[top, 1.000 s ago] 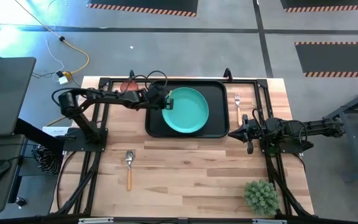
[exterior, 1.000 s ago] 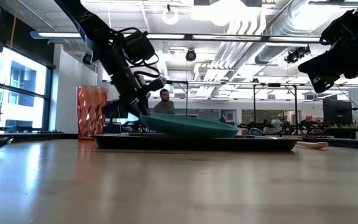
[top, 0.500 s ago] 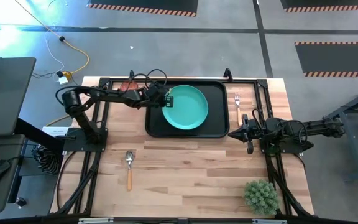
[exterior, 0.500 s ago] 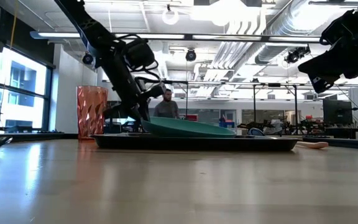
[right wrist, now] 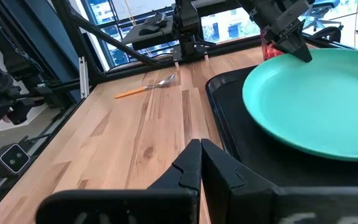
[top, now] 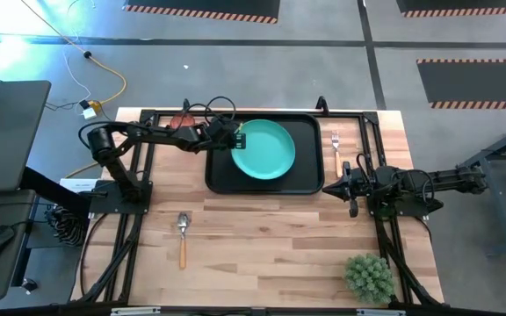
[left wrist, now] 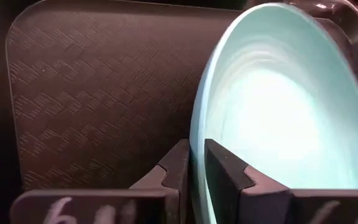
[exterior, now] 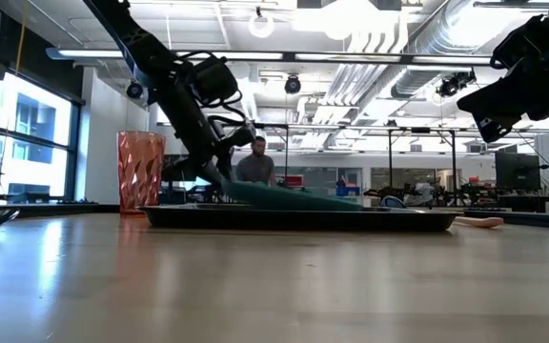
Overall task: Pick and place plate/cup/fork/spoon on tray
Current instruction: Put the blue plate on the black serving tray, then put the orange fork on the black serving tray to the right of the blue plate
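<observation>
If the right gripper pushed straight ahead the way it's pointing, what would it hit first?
Likely the tray rim: the shut right gripper points across bare table toward it, with the plate beyond. Its height above the table is unclear.

You see the left tool [left wrist: 196, 171] with its fingers [left wrist: 178, 163] on either side of the plate [left wrist: 278, 118] rim, plate tilted over the tray [left wrist: 98, 93].

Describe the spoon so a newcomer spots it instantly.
Start at the black tray at the table's far side, then look toward the near edge, left of centre. The spoon lies alone on bare wood there. Its rounded bowl sets it apart from the tined fork, right of the tray.
</observation>
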Action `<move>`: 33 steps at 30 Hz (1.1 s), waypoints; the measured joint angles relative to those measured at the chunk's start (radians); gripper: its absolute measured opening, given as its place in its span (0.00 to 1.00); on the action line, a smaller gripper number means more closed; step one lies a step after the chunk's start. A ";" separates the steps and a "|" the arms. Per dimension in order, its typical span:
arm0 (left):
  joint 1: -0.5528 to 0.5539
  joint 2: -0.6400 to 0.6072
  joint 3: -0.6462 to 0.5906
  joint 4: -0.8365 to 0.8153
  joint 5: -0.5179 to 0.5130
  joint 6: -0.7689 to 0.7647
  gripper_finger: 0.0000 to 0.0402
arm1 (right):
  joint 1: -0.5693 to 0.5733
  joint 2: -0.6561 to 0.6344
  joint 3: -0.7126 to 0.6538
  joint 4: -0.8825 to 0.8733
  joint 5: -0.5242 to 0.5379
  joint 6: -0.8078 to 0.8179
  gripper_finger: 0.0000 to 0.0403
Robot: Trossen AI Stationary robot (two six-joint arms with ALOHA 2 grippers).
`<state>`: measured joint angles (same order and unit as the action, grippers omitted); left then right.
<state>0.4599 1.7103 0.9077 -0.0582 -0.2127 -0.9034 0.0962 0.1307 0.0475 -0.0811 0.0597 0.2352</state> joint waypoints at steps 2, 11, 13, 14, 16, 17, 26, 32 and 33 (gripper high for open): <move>0.000 0.000 0.000 -0.002 0.000 0.004 0.10 | 0.000 0.000 0.000 0.000 0.000 0.000 0.00; 0.006 0.000 0.000 -0.042 0.001 -0.004 0.13 | 0.000 0.000 0.000 0.000 0.000 0.000 0.00; 0.013 0.000 0.000 -0.052 0.000 -0.009 0.14 | 0.000 0.000 0.000 0.000 0.000 0.000 0.00; 0.015 0.000 0.000 -0.051 0.000 -0.009 0.14 | 0.000 0.000 0.000 0.000 0.000 0.000 0.00; 0.019 -0.001 0.000 -0.048 0.000 -0.012 0.15 | 0.000 0.000 0.000 0.000 0.000 0.000 0.00; 0.020 -0.003 0.000 -0.048 0.001 -0.013 0.15 | 0.000 0.000 0.000 0.000 0.000 0.000 0.00; 0.018 -0.058 0.000 -0.001 0.070 0.003 0.15 | 0.000 0.000 0.000 0.000 0.000 0.000 0.00; 0.018 -0.115 0.000 0.082 0.198 0.030 0.15 | 0.000 0.000 0.000 0.000 0.000 0.000 0.00; 0.018 -0.124 0.000 0.096 0.228 0.051 0.15 | 0.000 0.000 0.000 0.000 0.000 0.000 0.00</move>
<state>0.4778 1.5861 0.9073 0.0378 0.0149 -0.8527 0.0959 0.1305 0.0475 -0.0811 0.0597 0.2354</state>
